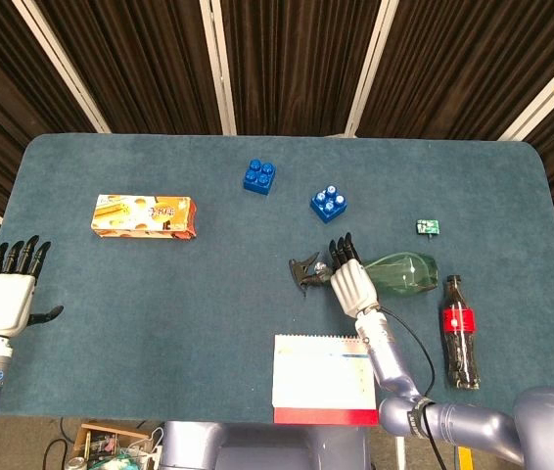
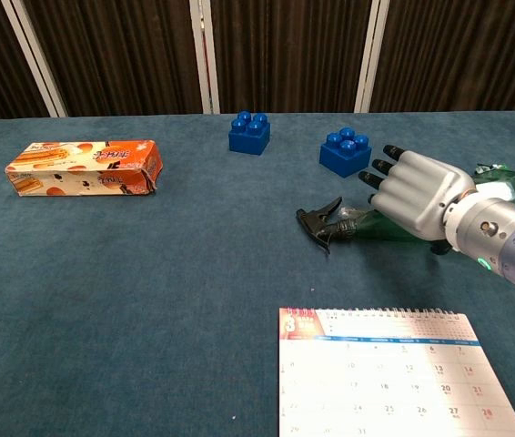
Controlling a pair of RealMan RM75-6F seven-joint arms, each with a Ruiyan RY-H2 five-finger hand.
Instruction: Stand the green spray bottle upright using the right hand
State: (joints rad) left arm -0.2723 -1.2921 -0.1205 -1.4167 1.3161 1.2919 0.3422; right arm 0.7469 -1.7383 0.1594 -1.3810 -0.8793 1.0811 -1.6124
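Note:
The green spray bottle lies on its side on the blue table, its black trigger head pointing left. In the chest view its head and neck show, and the body is mostly hidden behind the hand. My right hand lies over the bottle's neck with its fingers slightly curled, pointing away from me; the same right hand shows no closed grip there. My left hand hovers open at the table's left edge, holding nothing.
A cola bottle lies to the right of the spray bottle. A desk calendar lies at the front edge. Two blue blocks, a snack box and a small green item sit farther back.

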